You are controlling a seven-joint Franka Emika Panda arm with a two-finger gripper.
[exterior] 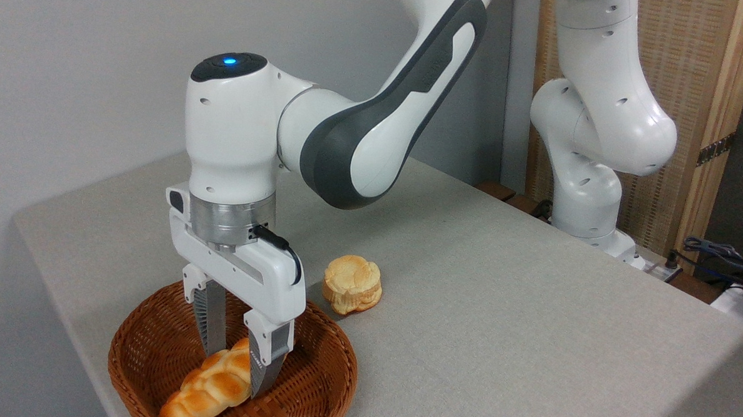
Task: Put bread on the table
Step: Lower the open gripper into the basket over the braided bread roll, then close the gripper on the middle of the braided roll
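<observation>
The bread [210, 386] lies in the wicker basket [152, 349], not yet on the table [530, 303]. Gripper [236, 368] straddles its upper end, fingers either side; can't tell if they're actually clamped. Glossy crust looks slick, probably light and squashy. Better hold at mid-braid, across the width, gentle force. Round bun [352, 285] sits just beside the basket.

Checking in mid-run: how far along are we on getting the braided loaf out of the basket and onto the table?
Done: the gripper is down in the wicker basket, its fingers either side of the braided loaf near its upper end. In hand: the grasp; whether the fingers grip it yet is unclear. Left: lifting the loaf and setting it on the table, where only the round bun lies.
</observation>
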